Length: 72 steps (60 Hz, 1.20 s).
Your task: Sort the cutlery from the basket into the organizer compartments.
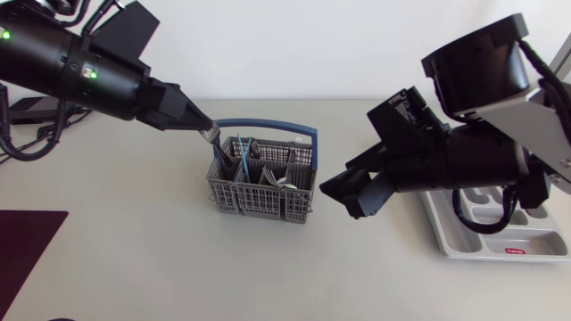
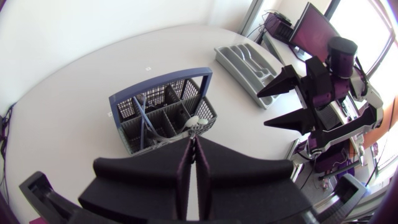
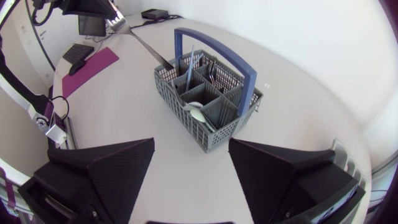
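Fork: leaning out of a front compartment of the grey cutlery basket, head end up. Left gripper is clamping that upper end. Light, stiff, slick steel, likely pivoting in the pinch; gripping the neck looks safer. Right gripper is hovering, fingers wide apart, between basket and organizer.

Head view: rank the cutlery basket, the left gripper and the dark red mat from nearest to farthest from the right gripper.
1. cutlery basket, just beside the open right gripper, toward the table's middle.
2. left gripper, over the basket's far corner, shut on a utensil.
3. dark red mat, far out on the left arm's side.
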Tool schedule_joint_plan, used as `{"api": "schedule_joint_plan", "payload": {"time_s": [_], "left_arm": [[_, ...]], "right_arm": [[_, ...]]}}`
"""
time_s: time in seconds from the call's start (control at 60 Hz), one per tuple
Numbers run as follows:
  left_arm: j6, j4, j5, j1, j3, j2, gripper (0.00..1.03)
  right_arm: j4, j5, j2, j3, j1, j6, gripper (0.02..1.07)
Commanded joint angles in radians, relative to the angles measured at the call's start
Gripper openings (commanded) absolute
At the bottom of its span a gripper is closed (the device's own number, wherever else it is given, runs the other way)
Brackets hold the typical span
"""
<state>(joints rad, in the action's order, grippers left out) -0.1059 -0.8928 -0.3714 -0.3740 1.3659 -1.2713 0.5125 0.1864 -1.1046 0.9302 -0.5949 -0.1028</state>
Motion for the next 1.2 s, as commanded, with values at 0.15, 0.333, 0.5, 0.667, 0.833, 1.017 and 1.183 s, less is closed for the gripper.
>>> {"api": "schedule_joint_plan", "payload": {"time_s": [0.15,0.333,0.5,0.667,0.833,1.017,1.183], "left_arm": [[-0.038,-0.051,-0.072,0.020,0.076,0.082,0.04],[-0.057,-0.077,-0.150,-0.014,0.076,0.118,0.04],[-0.074,-0.090,-0.164,-0.097,0.087,0.136,0.04],[-0.071,-0.080,-0.187,-0.172,0.091,0.135,0.04],[-0.071,-0.026,-0.222,-0.230,0.048,0.082,0.04],[-0.075,0.006,-0.317,-0.246,0.042,0.003,0.04],[-0.083,0.028,-0.351,-0.259,0.047,-0.063,0.04]], "right_arm": [[-0.029,0.019,0.075,-0.021,-0.054,-0.086,0.98],[-0.039,0.048,0.132,-0.036,-0.071,-0.098,1.02],[-0.006,0.077,0.203,-0.048,-0.071,-0.141,1.02],[0.043,0.076,0.242,-0.060,-0.072,-0.199,1.02],[0.031,0.113,0.264,-0.083,-0.051,-0.239,1.02],[-0.026,0.151,0.272,-0.143,-0.037,-0.270,1.02],[-0.108,0.162,0.272,-0.199,-0.036,-0.291,0.99]]}}
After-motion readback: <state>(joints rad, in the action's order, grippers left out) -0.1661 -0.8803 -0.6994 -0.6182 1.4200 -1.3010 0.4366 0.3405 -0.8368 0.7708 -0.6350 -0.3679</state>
